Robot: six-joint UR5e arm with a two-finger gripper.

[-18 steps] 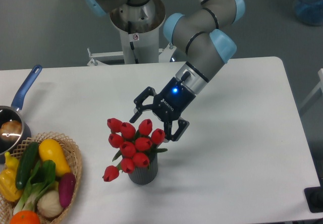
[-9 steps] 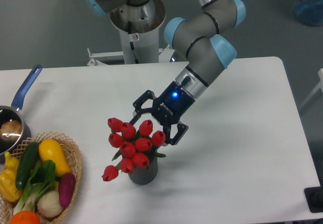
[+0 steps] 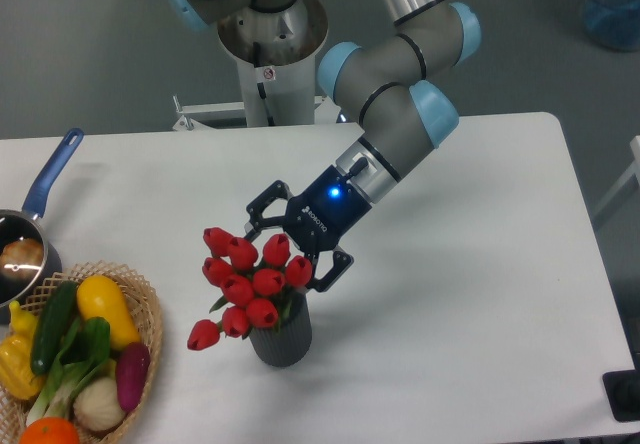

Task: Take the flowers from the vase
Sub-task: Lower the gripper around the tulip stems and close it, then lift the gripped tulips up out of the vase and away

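Note:
The flowers, a bunch of red tulip buds with green leaves, stand in the small dark grey ribbed vase near the table's front middle and lean to the left. My gripper comes in from the upper right. It is open, with one finger at the bunch's top left and the other at its right side, so the upper buds sit between the jaws. The stems are mostly hidden by the buds and the vase.
A wicker basket of colourful vegetables sits at the front left. A blue-handled steel pot is at the left edge. The robot's base stands behind the table's far edge.
My gripper has moved left and down, closing in over the bunch. The flowers have shifted and tilted a little to the left. The jaws stay apart.

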